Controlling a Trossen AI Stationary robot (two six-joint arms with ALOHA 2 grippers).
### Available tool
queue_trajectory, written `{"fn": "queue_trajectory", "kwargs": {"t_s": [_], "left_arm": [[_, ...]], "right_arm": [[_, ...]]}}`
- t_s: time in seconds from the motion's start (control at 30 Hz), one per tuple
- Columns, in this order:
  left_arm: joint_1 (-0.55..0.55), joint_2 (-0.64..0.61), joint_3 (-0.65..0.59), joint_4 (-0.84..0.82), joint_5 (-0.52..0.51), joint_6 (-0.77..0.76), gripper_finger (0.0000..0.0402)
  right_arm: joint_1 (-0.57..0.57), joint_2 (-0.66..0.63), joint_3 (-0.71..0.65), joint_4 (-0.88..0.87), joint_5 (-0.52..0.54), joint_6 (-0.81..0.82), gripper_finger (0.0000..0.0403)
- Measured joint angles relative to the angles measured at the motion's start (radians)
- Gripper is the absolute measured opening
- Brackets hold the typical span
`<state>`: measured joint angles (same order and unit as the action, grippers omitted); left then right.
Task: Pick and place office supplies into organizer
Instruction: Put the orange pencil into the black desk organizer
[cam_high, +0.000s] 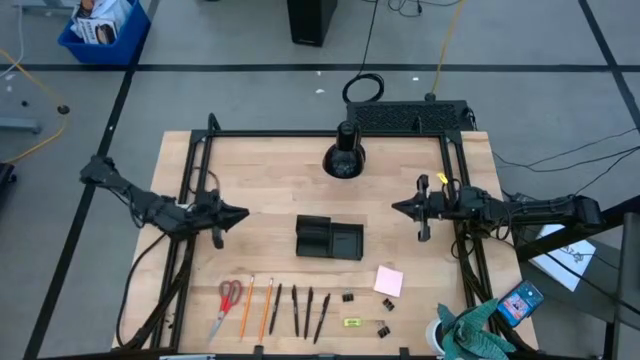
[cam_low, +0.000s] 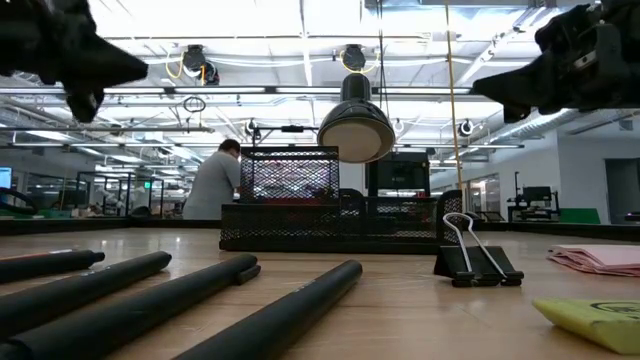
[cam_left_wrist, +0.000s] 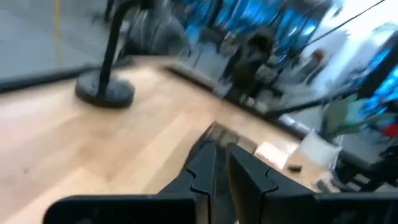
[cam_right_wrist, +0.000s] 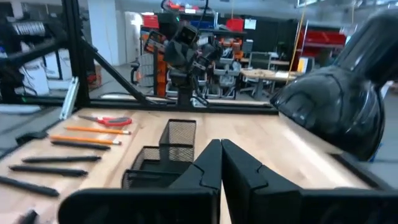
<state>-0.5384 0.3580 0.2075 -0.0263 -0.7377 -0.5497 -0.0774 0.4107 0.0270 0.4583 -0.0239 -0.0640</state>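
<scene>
Wooden worktop (cam_high: 270, 190) holds untouched pens (cam_high: 297, 311); both empty pincers, slightly open left pincer (cam_high: 240, 213) and clenched right pincer (cam_high: 397, 207), risk pushing pens away.

Overhead camera straight down on the desk (cam_high: 270, 200); low one level across it, both sharing the organizer (cam_high: 328, 239).

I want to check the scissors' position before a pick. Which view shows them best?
The high view: the red-handled scissors lie whole, leftmost in the row. The right wrist view shows them small and far off; the low and left wrist views miss them.
</scene>
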Motion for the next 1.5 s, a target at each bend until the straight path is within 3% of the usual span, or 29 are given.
{"fn": "queue_trajectory", "kwargs": {"t_s": [0.17,0.33,0.47,0.6,0.73,0.9,1.27,1.5], "left_arm": [[-0.037,0.304,0.279,-0.227,-0.004,-0.179,0.0042],[-0.04,0.629,0.654,-0.674,0.075,-0.497,0.0042],[-0.04,0.87,0.899,-0.984,0.212,-0.755,0.0042],[-0.04,1.076,1.059,-1.147,0.405,-0.945,0.0042],[-0.04,1.224,1.13,-1.192,0.561,-1.084,0.0042],[-0.054,1.341,1.156,-1.19,0.656,-1.268,0.0042],[-0.154,1.447,1.158,-1.017,0.645,-1.449,0.0051],[-0.156,1.498,1.158,-1.016,0.648,-1.45,0.0138]], "right_arm": [[0.0,0.0,0.0,0.013,0.071,-0.058,0.0],[0.0,0.0,0.0,0.013,0.175,-0.057,0.0],[0.0,0.0,0.0,-0.008,0.189,-0.054,0.0],[0.0,0.002,0.0,-0.026,0.183,-0.054,0.0],[0.0,0.001,0.0,-0.035,0.181,-0.065,0.0],[0.0,0.001,0.0,-0.04,0.181,-0.081,0.0],[0.0,0.002,0.0,-0.053,0.18,-0.082,0.0],[0.0,0.002,0.0,-0.052,0.177,-0.053,0.0007]]}}
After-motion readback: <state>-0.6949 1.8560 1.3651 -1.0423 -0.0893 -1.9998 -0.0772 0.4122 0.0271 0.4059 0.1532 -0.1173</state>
